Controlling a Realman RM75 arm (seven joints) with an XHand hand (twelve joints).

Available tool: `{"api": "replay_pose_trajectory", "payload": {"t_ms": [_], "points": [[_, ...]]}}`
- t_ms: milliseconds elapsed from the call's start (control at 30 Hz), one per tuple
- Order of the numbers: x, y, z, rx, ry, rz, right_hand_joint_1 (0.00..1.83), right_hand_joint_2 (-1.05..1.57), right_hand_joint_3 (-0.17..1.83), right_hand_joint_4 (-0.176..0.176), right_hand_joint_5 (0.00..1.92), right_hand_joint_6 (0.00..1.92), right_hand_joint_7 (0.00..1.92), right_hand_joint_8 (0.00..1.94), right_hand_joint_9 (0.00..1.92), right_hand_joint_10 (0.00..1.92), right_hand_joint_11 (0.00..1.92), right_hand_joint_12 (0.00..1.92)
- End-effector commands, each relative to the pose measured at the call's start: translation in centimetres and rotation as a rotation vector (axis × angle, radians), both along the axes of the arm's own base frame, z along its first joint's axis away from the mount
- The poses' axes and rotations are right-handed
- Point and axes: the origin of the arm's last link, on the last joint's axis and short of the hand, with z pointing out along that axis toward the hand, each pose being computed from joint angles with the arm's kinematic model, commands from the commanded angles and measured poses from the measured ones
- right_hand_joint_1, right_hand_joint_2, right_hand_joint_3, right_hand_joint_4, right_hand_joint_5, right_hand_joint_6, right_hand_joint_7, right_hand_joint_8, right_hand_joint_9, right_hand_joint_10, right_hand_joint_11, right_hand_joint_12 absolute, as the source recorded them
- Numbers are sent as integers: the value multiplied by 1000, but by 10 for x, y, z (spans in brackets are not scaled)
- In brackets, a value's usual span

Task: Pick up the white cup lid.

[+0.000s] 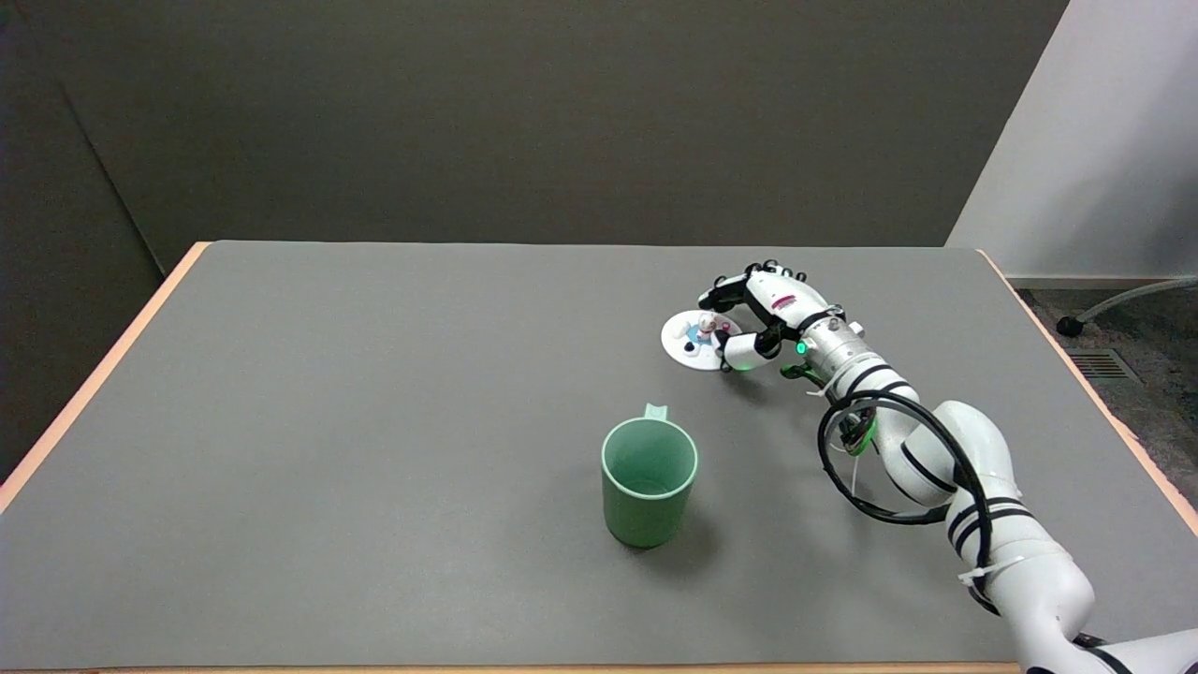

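We see the flat, round white cup lid (683, 339), topped with a small figure knob in blue and red, lying on the grey-topped bench (374, 421) with its pale wooden edge. The lid sits toward two o'clock from the middle of the bench, well short of the far edge.

The black-and-white right hand (760, 318) comes in over the lid's three-o'clock side, at the end of the white arm (973, 505) that reaches up from five o'clock, with black cables looping beside the wrist. Its fingers (725, 292) curve over the far rim of the lid, and a white-tipped one lies along the near rim, so the hand brackets that edge of the lid. We cannot tell whether the fingers actually clamp the lid or only touch it, and the lid looks to be still flat on the bench.

A pale green plastic mug (649, 482) stands upright at about seven o'clock from the lid, well apart from it, mouth up, its handle turned toward twelve o'clock.
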Motion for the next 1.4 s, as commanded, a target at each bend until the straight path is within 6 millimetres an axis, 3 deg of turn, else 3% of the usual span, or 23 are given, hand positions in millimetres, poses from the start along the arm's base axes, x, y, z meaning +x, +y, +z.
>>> {"api": "replay_pose_trajectory", "payload": {"t_ms": [33, 500, 800, 1400], "points": [[6, 8, -8, 20, -5, 24, 958, 696, 917, 10, 671, 195, 669, 194, 306, 692, -1, 1100], [18, 11, -19, 52, -33, 69, 961, 662, 943, 3, 610, 192, 634, 186, 345, 632, -1, 1045], [60, 8, -15, 61, 33, 177, 948, 668, 943, 15, 649, 195, 642, 180, 356, 622, -1, 1027], [26, 12, -12, 42, 4, 84, 946, 694, 923, 20, 689, 201, 703, 190, 389, 626, -1, 1027]]}}
